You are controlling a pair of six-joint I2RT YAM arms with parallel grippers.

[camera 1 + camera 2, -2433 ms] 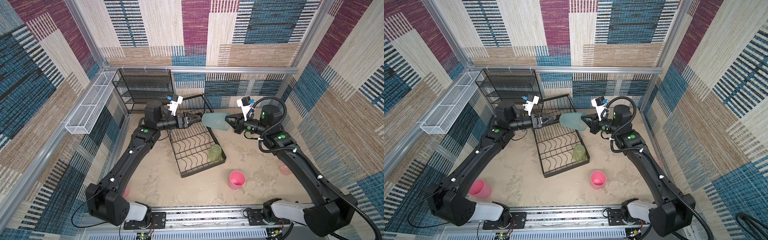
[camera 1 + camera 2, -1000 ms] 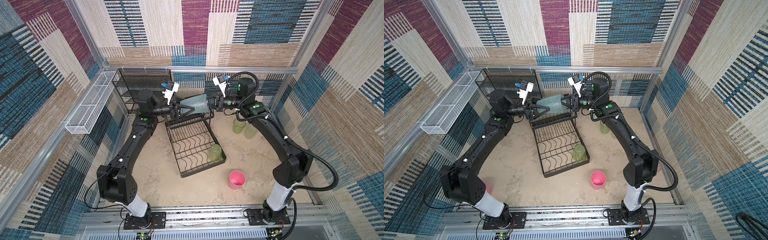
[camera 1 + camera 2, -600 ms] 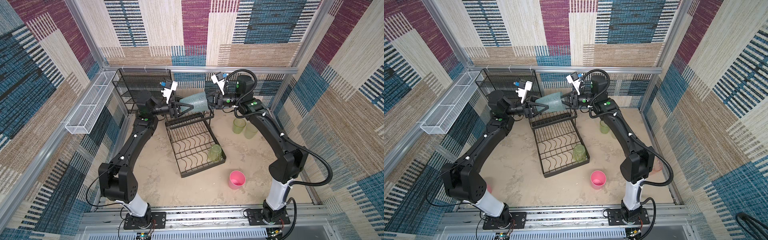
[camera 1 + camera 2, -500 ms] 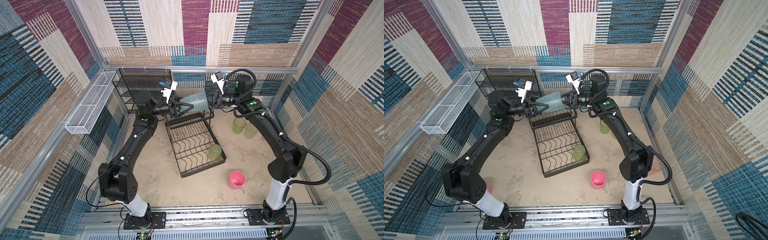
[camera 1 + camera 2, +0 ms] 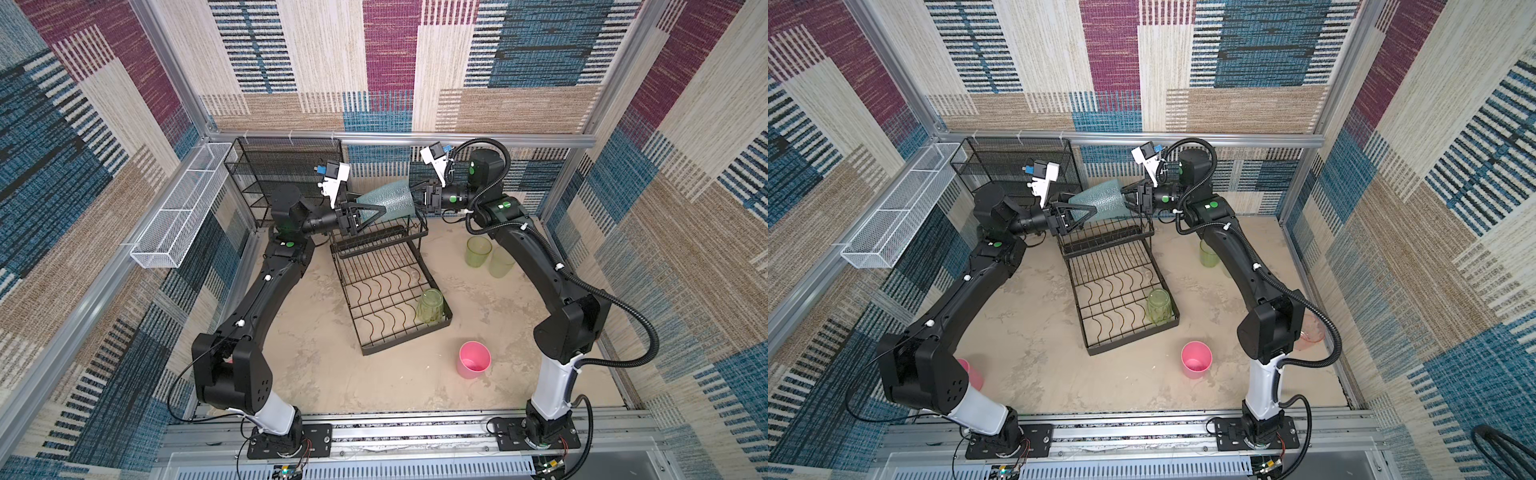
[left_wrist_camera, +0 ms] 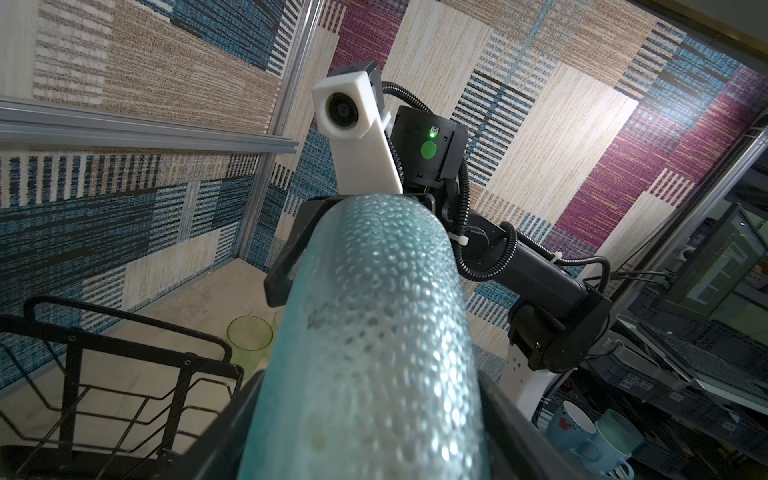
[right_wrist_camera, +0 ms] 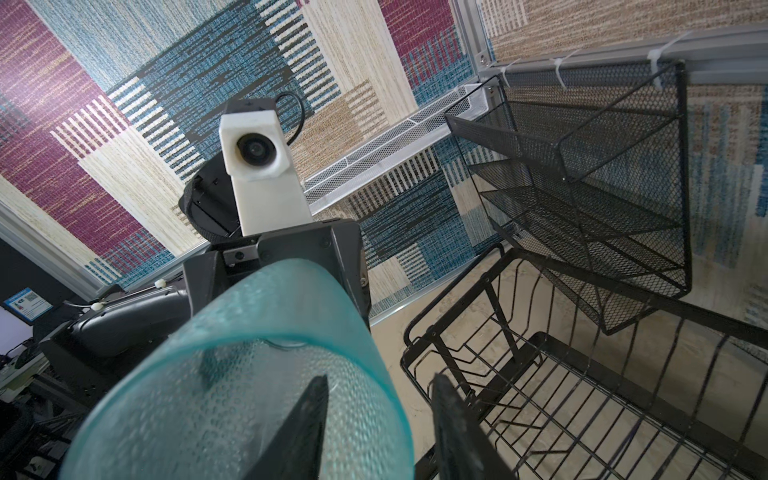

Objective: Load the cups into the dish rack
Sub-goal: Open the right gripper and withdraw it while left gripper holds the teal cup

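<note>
Left gripper (image 5: 368,212) has the prize! In both top views its fingers clamp either side of the narrow base end of the teal cup (image 5: 390,201), which lies on its side in the air just above the upper basket of the dish rack (image 5: 386,286). The right gripper (image 5: 1128,195) sits at the cup's wide mouth. I read this as a hand-over, with the cup passing to the left arm. One yellow-green cup (image 5: 430,305) stands mouth-down in the rack's lower tier. Others, a pink cup (image 5: 473,359) among them, wait on the table (image 5: 332,374).

Over to the left wrist view. The dimpled teal cup (image 6: 374,332) fills the middle, hugged on both sides by this arm's own fingers. The right gripper's jaws are spread at the far rim.

Now the right wrist view. One finger (image 7: 303,419) pokes into the cup's mouth and the other stands outside. The rim wall runs between them with clear space, so they are parted, not pinching.

Next, I judge, the right arm must back straight out without snagging the rim. Then the left arm tips the cup mouth-down and lowers it into the rack.
</note>
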